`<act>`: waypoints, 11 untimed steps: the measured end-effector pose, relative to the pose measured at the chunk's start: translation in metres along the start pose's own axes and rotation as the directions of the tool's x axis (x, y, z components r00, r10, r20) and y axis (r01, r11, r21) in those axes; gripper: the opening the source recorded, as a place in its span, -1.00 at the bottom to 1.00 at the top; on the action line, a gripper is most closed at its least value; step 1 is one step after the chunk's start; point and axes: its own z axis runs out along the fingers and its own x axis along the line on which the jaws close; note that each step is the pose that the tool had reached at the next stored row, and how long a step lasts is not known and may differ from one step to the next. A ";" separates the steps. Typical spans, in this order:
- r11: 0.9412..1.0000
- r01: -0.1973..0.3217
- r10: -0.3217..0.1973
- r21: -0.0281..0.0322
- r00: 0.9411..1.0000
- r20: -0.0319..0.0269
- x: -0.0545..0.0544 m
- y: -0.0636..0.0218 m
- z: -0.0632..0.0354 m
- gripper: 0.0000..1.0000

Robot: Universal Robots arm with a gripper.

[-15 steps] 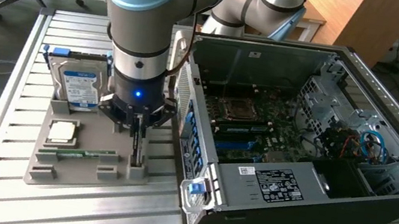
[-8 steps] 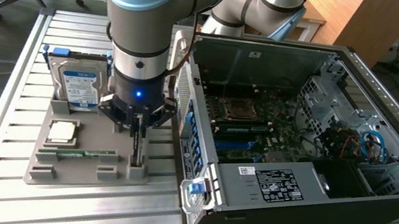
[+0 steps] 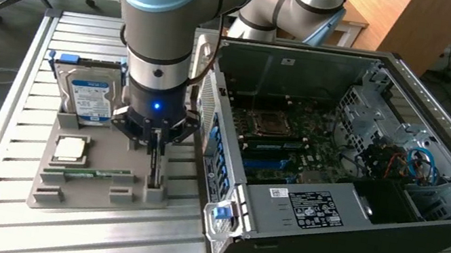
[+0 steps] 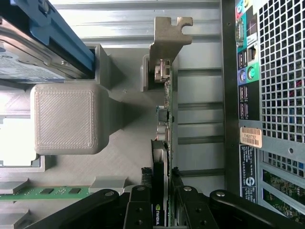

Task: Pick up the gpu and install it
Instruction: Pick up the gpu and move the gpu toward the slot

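Exterior view's left: hard drive (image 3: 88, 95) upright in grey holder tray (image 3: 49, 192); memory stick (image 3: 89, 174) standing on its long edge nearer camera.
Centre: gpu (image 3: 155, 170) (image 4: 164, 119) on edge in tray slot, not lifted. Gripper (image 3: 155, 146) (image 4: 161, 179) directly above, jaws part-closed, fingers (image 4: 143, 195) clamped on both card faces.
Exterior view's right: open computer case (image 3: 358, 214), just beside tray.

Upright arm, wrist straight down, gripper (image 3: 156, 148) in a narrow half-closed pinch.
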 end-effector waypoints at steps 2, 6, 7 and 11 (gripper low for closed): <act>1.000 0.000 0.000 0.000 1.000 0.000 0.000 0.0001 -0.0029 -0.47; 1.000 0.000 0.000 0.000 1.000 0.000 0.000 0.0006 -0.0118 -0.47; 1.000 0.000 0.000 0.000 1.000 0.000 0.000 0.0008 -0.0145 -0.47; 1.000 0.000 0.000 0.000 1.000 0.000 -0.001 0.0012 -0.0239 -0.47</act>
